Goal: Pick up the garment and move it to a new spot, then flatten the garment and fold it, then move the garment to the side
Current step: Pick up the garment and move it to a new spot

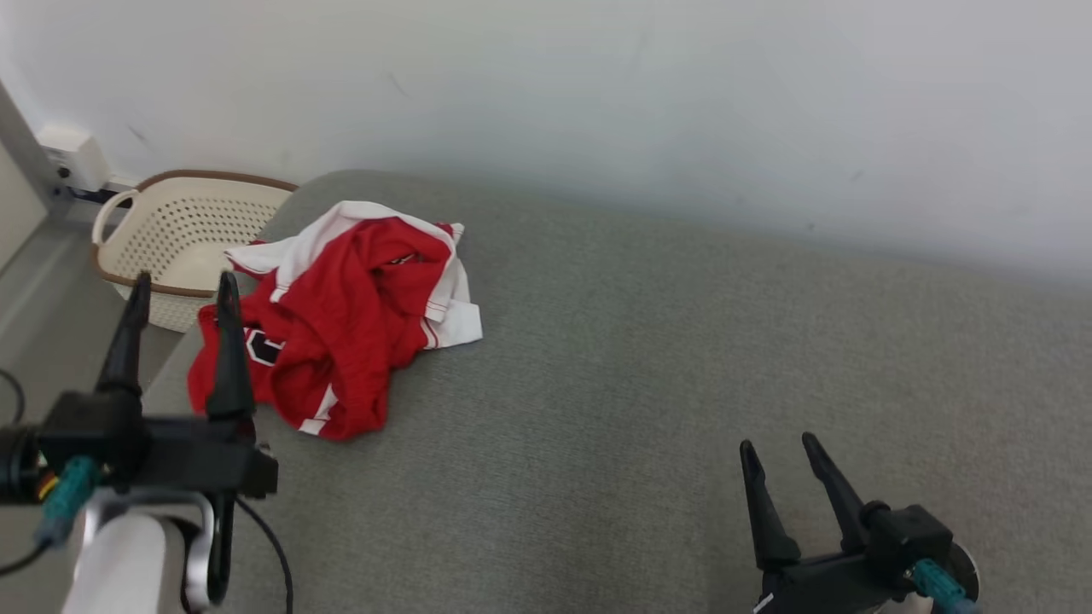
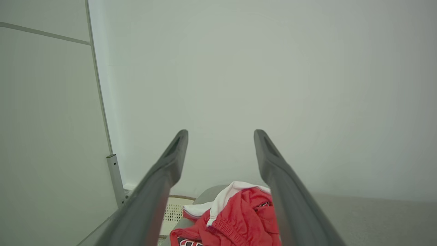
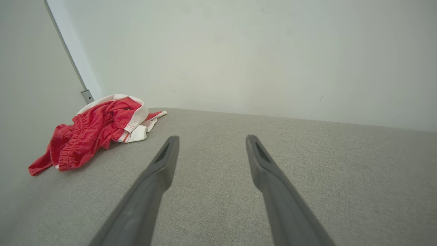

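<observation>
A crumpled red and white garment (image 1: pixel 337 311) lies in a heap near the left end of the grey cushioned surface (image 1: pixel 640 367). My left gripper (image 1: pixel 182 286) is open, raised near the garment's left edge, its fingers apart with nothing between them. In the left wrist view the garment (image 2: pixel 239 218) lies below and between the open fingers of that gripper (image 2: pixel 221 134). My right gripper (image 1: pixel 778 443) stands open at the lower right, well away from the garment. The right wrist view shows the garment (image 3: pixel 99 131) far to the left of the open right gripper (image 3: pixel 211 138).
A cream perforated laundry basket (image 1: pixel 175 234) with a brown rim stands on the floor just beyond the surface's left end. A white wall (image 1: pixel 682 102) runs behind the surface. Wide grey fabric stretches to the right of the garment.
</observation>
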Controlling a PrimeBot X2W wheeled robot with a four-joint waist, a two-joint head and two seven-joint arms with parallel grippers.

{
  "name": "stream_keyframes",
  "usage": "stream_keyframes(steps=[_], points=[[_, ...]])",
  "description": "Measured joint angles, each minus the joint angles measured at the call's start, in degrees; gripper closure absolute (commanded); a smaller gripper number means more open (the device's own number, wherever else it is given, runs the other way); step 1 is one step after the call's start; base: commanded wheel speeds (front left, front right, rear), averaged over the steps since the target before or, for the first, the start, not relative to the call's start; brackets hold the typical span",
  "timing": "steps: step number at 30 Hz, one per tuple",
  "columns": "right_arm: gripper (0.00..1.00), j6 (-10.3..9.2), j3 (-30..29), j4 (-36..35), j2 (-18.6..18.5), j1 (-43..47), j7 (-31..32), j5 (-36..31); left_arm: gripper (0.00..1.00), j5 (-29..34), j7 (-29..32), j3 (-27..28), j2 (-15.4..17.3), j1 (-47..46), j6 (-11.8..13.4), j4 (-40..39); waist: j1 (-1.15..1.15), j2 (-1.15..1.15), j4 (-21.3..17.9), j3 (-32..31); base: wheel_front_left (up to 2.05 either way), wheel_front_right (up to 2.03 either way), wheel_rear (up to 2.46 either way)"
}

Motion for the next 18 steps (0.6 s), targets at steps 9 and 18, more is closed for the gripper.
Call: stream_keyframes(steps=[9,18], points=[[0.00,0.00,0.8,-1.9,-0.9,-2.9,0.0,0.0,0.00,0.0,1.8,0.5,2.7,-9.5,-1.0,8.5,0.00,0.01,-4.7,3.5,0.00,0.00,0.00],[0.00,0.00,1.3,-2.6,-1.5,-4.8,0.0,0.7,0.00,-2.1,5.2,1.6,5.7,-18.9,-3.3,20.2,0.00,0.01,-11.2,6.7,0.00,0.00,0.00]])
